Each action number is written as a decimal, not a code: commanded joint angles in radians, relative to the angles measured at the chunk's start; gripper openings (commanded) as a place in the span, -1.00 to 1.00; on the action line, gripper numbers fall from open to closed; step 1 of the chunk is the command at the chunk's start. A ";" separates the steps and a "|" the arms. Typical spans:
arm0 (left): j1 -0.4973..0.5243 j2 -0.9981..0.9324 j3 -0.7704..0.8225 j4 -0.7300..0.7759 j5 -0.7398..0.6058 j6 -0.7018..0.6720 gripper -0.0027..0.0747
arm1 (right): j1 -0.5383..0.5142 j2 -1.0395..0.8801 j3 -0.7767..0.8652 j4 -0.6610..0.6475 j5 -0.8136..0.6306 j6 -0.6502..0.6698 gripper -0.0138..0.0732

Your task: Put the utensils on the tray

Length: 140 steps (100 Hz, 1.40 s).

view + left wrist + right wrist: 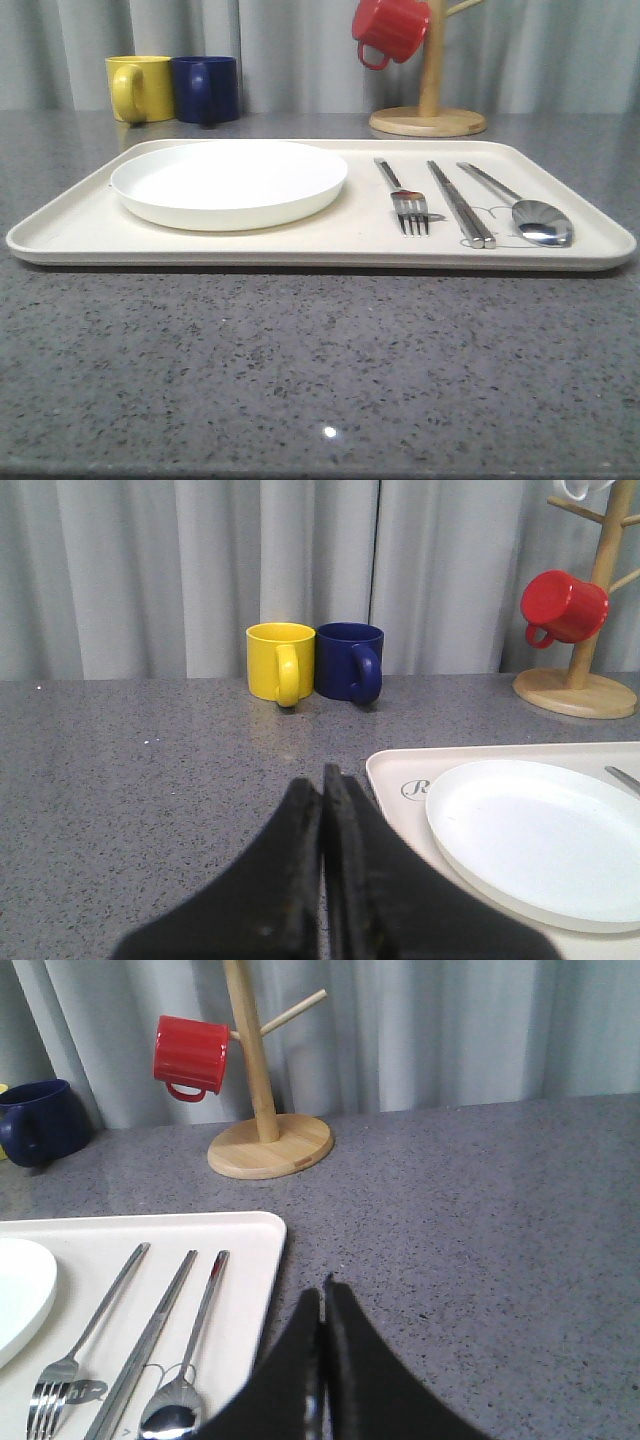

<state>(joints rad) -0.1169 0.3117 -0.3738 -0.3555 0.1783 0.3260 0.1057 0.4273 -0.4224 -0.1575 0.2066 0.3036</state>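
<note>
The cream tray [70,235] lies across the grey table. On its left half rests the white plate [229,182]. On its right half lie the fork [402,196], the chopsticks [460,203] and the spoon [528,208], side by side. My left gripper [322,780] is shut with nothing in it, over the table just off the tray [390,776] corner near the plate [540,835]. My right gripper [322,1295] is shut and empty beside the tray [255,1260] edge, close to the spoon [195,1345], chopsticks [150,1340] and fork [85,1335].
A yellow mug [139,88] and a blue mug [205,89] stand behind the tray at the back left. A wooden mug stand [428,118] with a red mug [391,29] hanging on it stands at the back right. Grey curtains close off the rear.
</note>
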 commanded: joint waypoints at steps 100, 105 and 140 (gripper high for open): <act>0.001 0.006 -0.026 -0.005 -0.085 -0.002 -0.98 | -0.005 -0.108 0.087 0.070 -0.120 -0.115 -0.84; 0.001 0.006 -0.026 -0.005 -0.085 -0.002 -0.98 | -0.005 -0.142 0.116 0.090 -0.120 -0.142 -0.84; 0.001 0.006 -0.026 -0.005 -0.085 -0.002 -0.98 | -0.091 -0.418 0.312 0.176 -0.131 -0.183 -0.84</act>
<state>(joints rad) -0.1169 0.3117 -0.3738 -0.3555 0.1783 0.3260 0.0511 0.0553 -0.1207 -0.0185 0.1679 0.1469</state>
